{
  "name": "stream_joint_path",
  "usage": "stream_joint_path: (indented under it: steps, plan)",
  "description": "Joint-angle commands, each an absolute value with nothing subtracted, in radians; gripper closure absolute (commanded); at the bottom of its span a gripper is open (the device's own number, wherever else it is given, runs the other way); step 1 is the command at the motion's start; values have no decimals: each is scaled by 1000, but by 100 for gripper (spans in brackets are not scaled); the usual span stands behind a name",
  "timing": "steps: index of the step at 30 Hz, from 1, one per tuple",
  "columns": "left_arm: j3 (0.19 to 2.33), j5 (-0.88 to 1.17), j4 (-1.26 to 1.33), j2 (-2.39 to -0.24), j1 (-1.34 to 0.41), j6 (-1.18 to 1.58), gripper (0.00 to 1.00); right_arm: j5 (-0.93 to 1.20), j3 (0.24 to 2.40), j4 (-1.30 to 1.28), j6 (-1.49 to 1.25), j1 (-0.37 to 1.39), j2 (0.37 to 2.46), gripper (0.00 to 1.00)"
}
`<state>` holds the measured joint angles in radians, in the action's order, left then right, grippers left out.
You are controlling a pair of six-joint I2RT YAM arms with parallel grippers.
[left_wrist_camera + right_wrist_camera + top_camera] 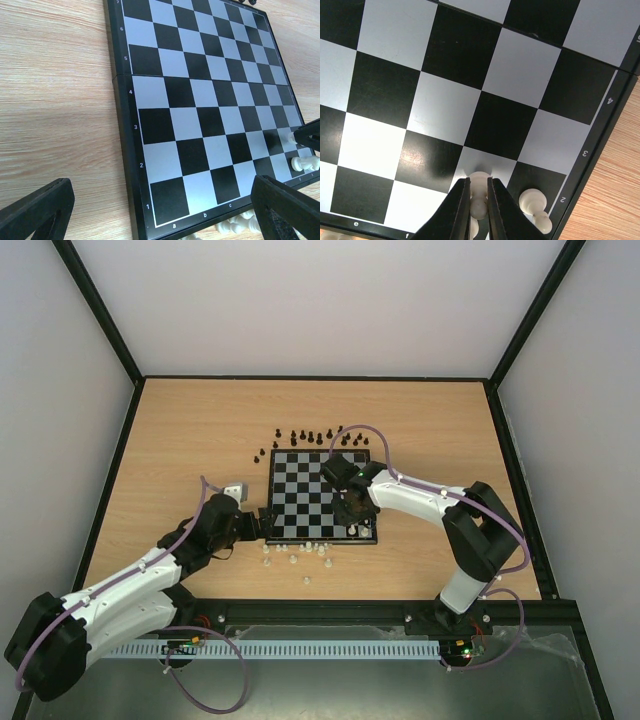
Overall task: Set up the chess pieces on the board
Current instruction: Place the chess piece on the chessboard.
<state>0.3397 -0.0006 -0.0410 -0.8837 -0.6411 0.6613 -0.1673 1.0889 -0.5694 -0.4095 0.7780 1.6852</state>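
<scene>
Nearest me, a scatter of loose white pieces [295, 555] lies on the table [180, 440] just off the near edge of the board [300, 490]. The left gripper [260, 524] hovers by the near left corner with its jaws spread wide and nothing in them.

On the second row, near the right edge, the right gripper [478, 181] is pinched on a white pawn [479, 205] whose foot rests on a pale square. A second white piece [535, 205] sits on the next square to the right. It stands upright.

To my eye this is the placing step. The foot should sit flat mid-square, then the fingers part only slightly and rise straight up, so nothing drags the pawn or clips its neighbour.

Save for a third white piece just in front of the pawn, the rest of the board is bare, and the black pieces [315, 436] wait beyond its far edge.
</scene>
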Motion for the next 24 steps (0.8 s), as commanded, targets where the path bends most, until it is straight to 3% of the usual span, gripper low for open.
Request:
stream_joint_path:
  steps: [1,20,24]
  plan:
    - [325,3,-24,-886,-639,652,0,-164,1079,-595,-403,772,1704,88]
    - [321,11,-21,-888,-629,647,1,-168,1098,-613,-403,772,1704,81]
    - [322,11,-22,-886,-627,646,1,-191,1128,-628,-394,773,1681,72]
